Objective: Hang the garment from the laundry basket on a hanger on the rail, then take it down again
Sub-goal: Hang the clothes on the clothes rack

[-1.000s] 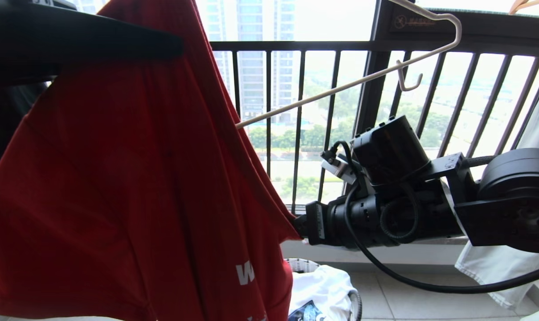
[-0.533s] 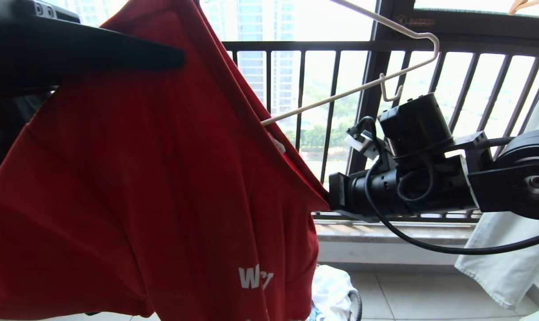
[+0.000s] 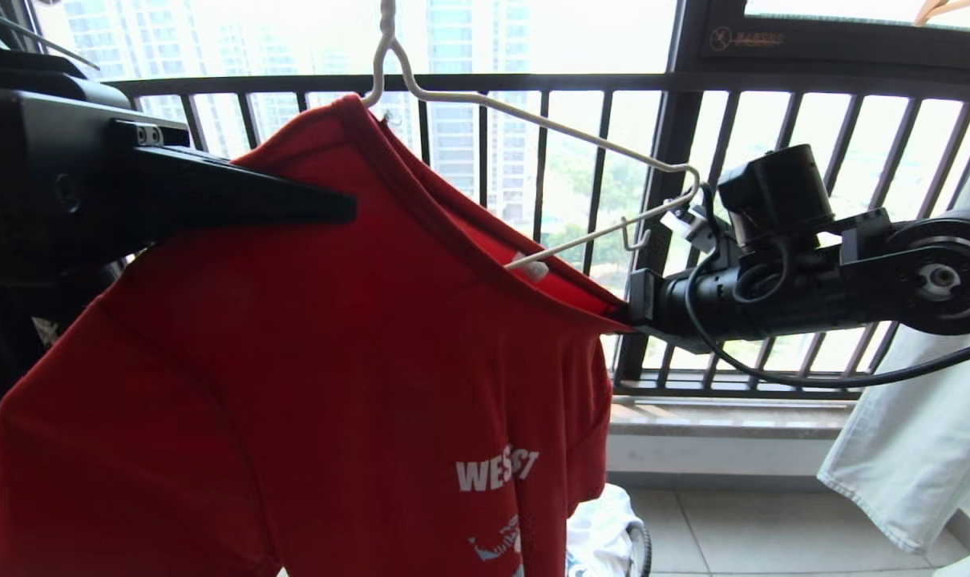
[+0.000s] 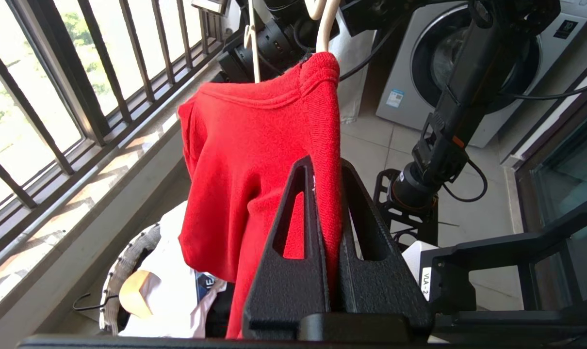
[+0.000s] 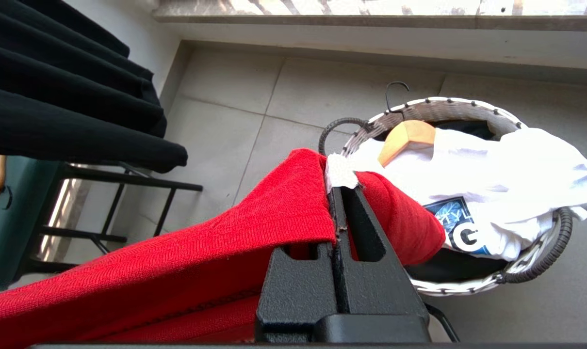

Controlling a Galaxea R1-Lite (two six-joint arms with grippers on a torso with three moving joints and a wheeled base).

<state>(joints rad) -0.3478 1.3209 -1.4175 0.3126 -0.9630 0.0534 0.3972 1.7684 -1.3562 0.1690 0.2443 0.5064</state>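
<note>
Pinching the red T-shirt (image 3: 309,353) at opposite sides of its neckline, the left gripper (image 4: 328,213) and right gripper (image 5: 341,213) are clamping shut on the cloth. They are stretching the collar wide, probably so the cream hanger's (image 3: 533,128) bare right arm can be worked inside; the shirt is hanging between them above the laundry basket (image 5: 448,104).

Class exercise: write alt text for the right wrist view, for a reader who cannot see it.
The right gripper is shut on the collar of a red T-shirt, by its white neck label. On the tiled floor below stands a round laundry basket holding a white printed garment and a wooden hanger.
</note>
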